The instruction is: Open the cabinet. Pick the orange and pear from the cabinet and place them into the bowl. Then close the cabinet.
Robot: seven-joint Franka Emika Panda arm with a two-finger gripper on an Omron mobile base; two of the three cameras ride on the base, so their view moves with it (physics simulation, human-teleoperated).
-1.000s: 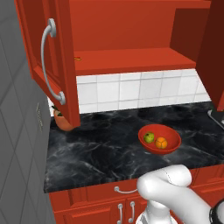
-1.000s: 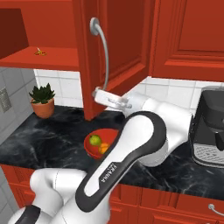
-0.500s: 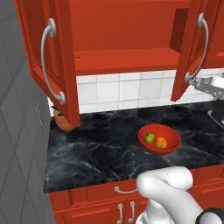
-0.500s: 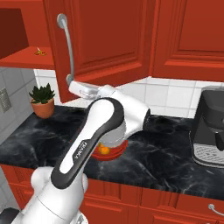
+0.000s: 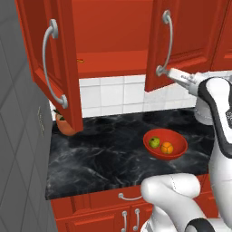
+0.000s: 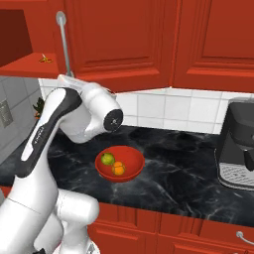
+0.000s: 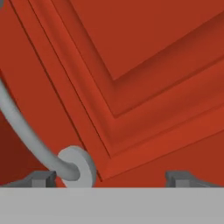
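The gripper (image 7: 109,177), jaws spread wide and holding nothing, faces the cabinet (image 5: 113,41) door's panel. The handle (image 7: 26,131) foot sits just beside its left fingertip. Orange (image 5: 166,147) and pear (image 5: 154,142) lie in the bowl (image 5: 177,153) below.

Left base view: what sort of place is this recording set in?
A rendered home kitchen, by the look of it: a red wall cabinet over a white tiled backsplash, a black marble counter with a bowl of fruit, and what looks like a coffee machine in the right base view.

Red cabinet (image 7: 144,87) door, silver handle (image 7: 26,131)
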